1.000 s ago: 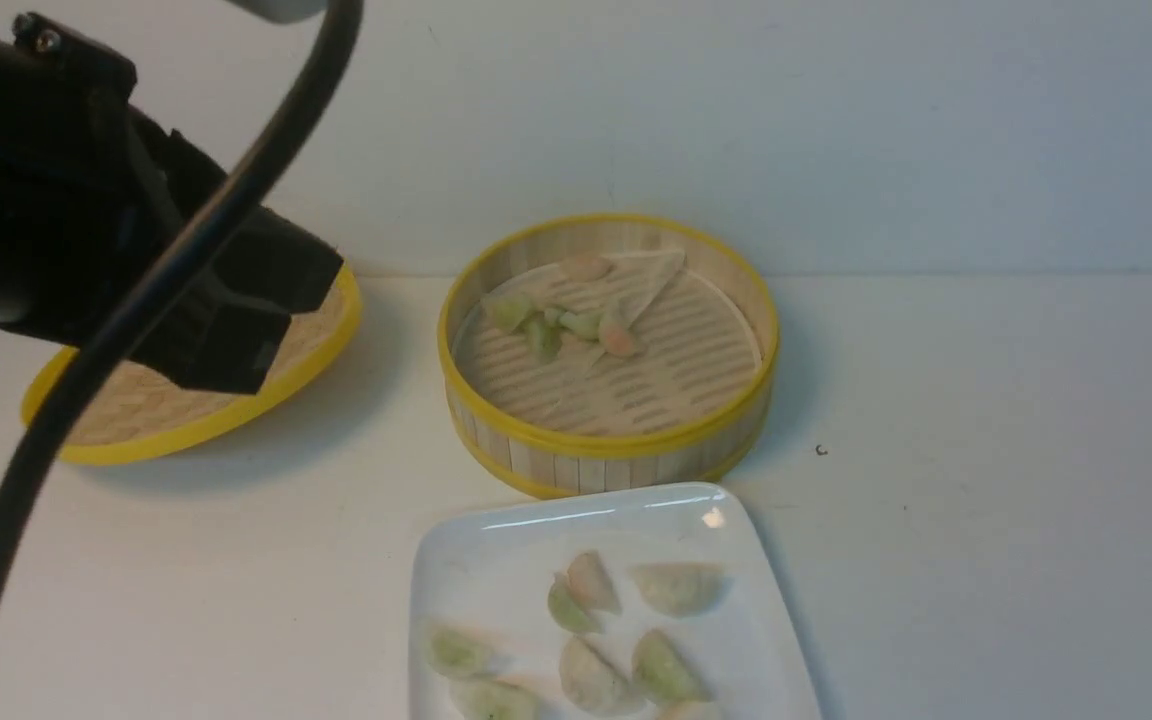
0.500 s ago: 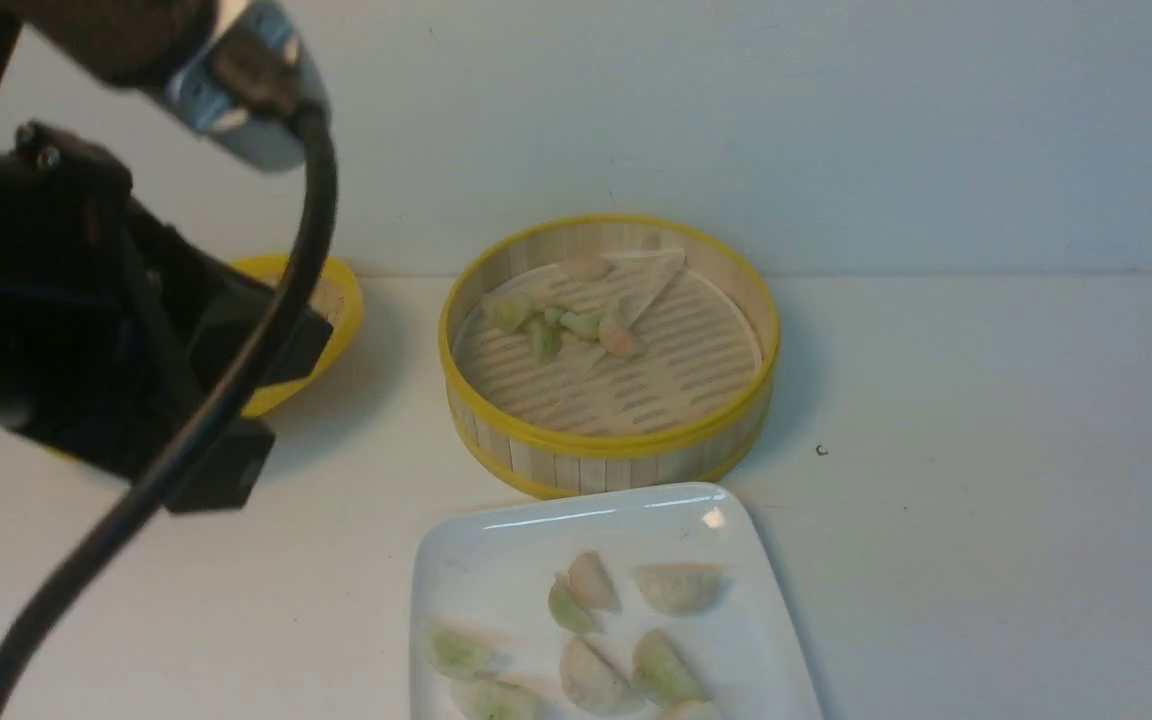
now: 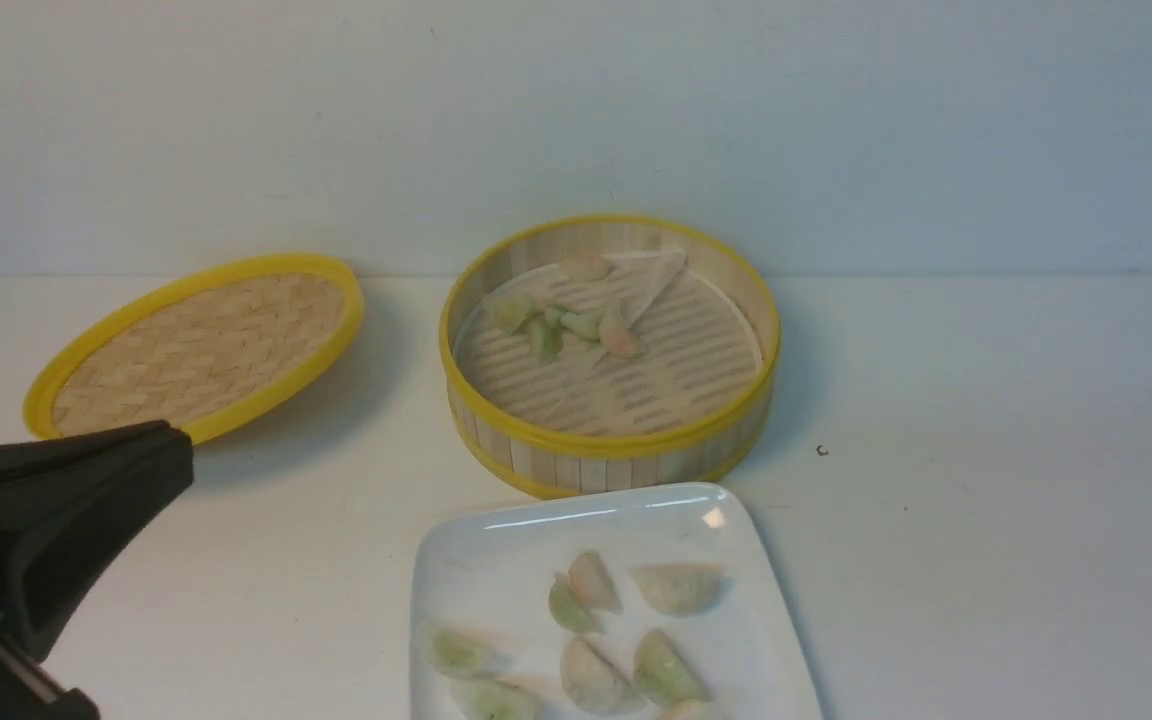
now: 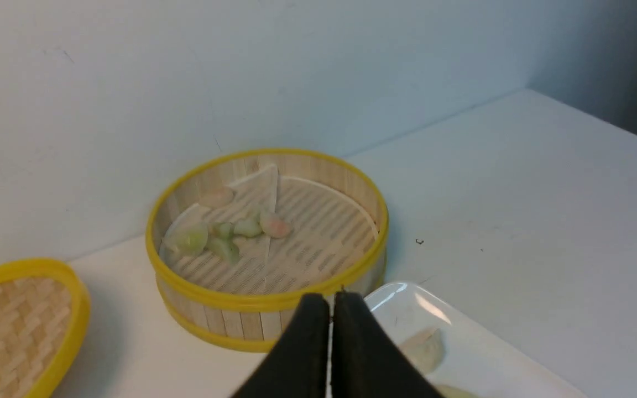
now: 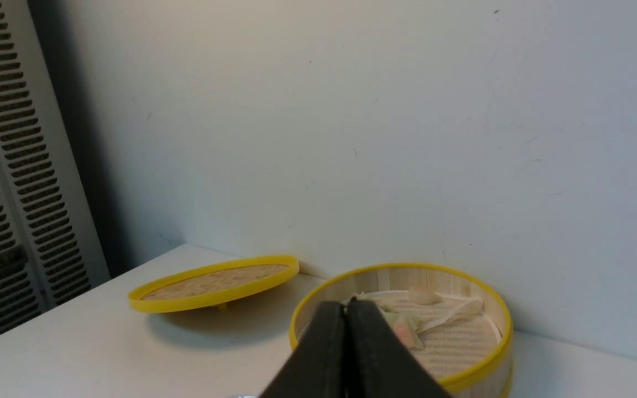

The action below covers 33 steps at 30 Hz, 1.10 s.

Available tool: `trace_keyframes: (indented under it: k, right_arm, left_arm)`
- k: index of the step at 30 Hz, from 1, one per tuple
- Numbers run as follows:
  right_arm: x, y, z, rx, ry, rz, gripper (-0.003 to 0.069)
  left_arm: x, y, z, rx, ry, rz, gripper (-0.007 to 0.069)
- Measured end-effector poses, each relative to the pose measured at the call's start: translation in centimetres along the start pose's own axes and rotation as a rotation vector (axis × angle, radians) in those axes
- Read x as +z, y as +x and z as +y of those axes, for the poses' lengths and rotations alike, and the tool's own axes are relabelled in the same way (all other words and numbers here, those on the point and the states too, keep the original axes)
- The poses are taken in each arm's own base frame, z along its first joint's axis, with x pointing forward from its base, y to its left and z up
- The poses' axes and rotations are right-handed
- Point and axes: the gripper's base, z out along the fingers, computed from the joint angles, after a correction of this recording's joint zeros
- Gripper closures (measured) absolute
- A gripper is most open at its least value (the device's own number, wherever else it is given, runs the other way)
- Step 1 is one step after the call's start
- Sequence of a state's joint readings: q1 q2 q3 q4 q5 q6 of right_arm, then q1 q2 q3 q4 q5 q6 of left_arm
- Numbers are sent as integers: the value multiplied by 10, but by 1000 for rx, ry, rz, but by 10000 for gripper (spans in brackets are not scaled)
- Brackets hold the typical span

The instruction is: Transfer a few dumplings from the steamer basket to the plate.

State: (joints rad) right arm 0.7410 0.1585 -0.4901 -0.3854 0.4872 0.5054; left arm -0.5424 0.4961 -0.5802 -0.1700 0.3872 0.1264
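The steamer basket (image 3: 608, 446) stands mid-table with several dumplings (image 3: 576, 322) on a folded liner at its back left; it also shows in the left wrist view (image 4: 266, 301) and the right wrist view (image 5: 479, 370). The white plate (image 3: 496, 545) lies in front of it and holds several dumplings (image 3: 591, 600). My left gripper (image 3: 174, 458) is at the lower left, well apart from basket and plate; in its wrist view (image 4: 331, 301) the jaws are shut and empty. My right gripper (image 5: 346, 307) is out of the front view; its jaws are shut and empty.
The flat woven yellow-rimmed lid (image 3: 201, 345) lies left of the basket, just beyond my left gripper. A wall runs close behind the basket. A grey slatted panel (image 5: 9, 166) stands past the table's left end.
My left arm has dropped from high over the lid down to the lower left corner of the front view, uncovering the lid. Dumplings, basket and plate have not moved.
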Motion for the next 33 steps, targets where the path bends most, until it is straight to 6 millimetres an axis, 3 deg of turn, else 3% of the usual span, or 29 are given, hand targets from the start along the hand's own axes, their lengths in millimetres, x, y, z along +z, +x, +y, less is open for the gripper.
trace_keyframes:
  k: [16,20,24,29,33]
  right_arm:
    - [0,0,0,0,0,0,672]
    - [0,0,0,0,0,0,672]
    - [0,0,0,0,0,0,672]
    - [0,0,0,0,0,0,672]
    - [0,0,0,0,-1,-2,672]
  left_arm:
    - [-10,12,7,60,-79,-3,631]
    - [-22,43,19,27,-245,-42,631]
    - [-27,96,27,2,-412,-62,631]
    - [-22,155,30,-15,-465,-3,631]
    - [-19,168,31,-24,-462,45,631]
